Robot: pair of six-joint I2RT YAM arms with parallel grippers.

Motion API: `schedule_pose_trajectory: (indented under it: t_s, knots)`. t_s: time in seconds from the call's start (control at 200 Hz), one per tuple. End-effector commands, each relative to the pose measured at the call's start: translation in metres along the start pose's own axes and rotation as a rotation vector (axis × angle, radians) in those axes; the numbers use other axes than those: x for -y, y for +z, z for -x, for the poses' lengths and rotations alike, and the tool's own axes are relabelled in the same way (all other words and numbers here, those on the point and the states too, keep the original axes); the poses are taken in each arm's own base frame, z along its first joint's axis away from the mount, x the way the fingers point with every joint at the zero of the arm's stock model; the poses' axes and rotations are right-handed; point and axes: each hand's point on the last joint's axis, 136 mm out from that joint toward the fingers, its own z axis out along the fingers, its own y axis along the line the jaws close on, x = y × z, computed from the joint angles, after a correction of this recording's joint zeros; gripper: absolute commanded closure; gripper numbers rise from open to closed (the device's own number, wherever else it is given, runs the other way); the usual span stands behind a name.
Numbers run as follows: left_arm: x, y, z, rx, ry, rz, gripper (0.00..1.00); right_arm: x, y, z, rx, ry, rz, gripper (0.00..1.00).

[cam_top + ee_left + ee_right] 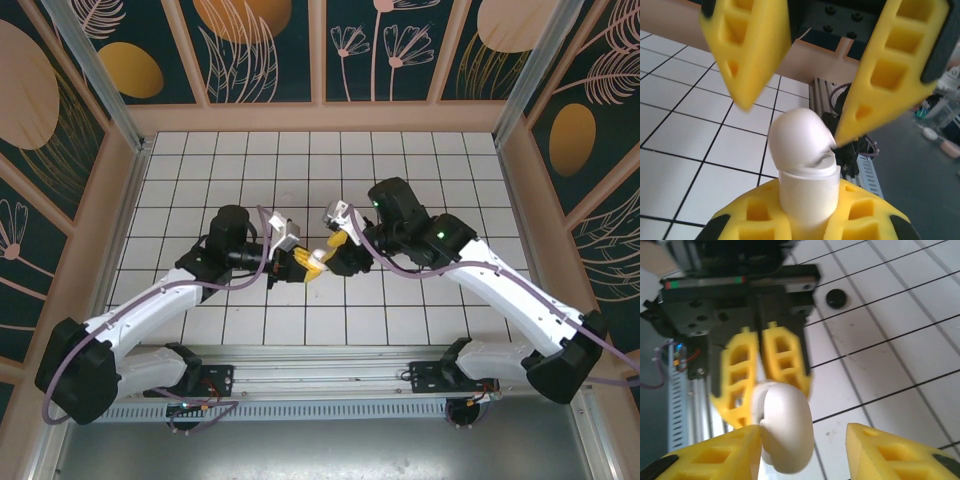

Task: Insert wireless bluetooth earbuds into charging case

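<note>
A white charging case (807, 192) stands upright with my left gripper (807, 212) shut on its lower body. Its rounded lid (800, 142) is tipped partly open. In the top view the case (317, 262) sits between the left gripper (300, 263) and the right gripper (345, 252). My right gripper (804, 429) is open around the case (787, 435), and its left finger (720, 455) touches the lid's edge. A small glossy black item (836, 298), perhaps a black earbud, lies on a tile beyond. The white earbuds are out of view.
White tiled floor (400, 170) is ringed by a wooden frame and patterned walls. The arm bases and a metal rail (320, 360) run along the near edge. The two arms meet at the middle of the floor.
</note>
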Motion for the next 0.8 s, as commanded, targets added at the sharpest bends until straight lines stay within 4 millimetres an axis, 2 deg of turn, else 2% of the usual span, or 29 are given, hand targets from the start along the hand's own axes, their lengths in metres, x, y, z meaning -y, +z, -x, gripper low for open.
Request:
schedule_pose_trajectory:
  t_s: [0.0,0.145,0.36,0.495,0.656,0.796]
  knots:
    - [0.013,-0.006,0.01,0.066,0.039,-0.007,1.0,0.036,-0.002,0.008,0.06,0.076,-0.148,0.52]
    - [0.013,-0.014,0.009,0.091,0.036,0.053,1.0,0.054,0.0,0.008,0.094,0.188,-0.155,0.52]
    - [-0.006,-0.036,0.009,0.191,-0.007,0.289,1.0,0.053,-0.001,0.018,0.181,0.262,-0.124,0.51]
    - [-0.021,-0.058,0.004,0.279,-0.052,0.455,1.0,0.083,0.0,0.009,0.209,0.409,-0.247,0.49]
    - [-0.041,-0.089,-0.007,0.333,-0.163,0.674,1.0,0.118,0.029,-0.011,0.132,0.616,-0.338,0.51]
    - [-0.042,-0.106,-0.006,0.358,-0.211,0.758,1.0,0.141,0.073,-0.018,0.041,0.803,-0.339,0.54]
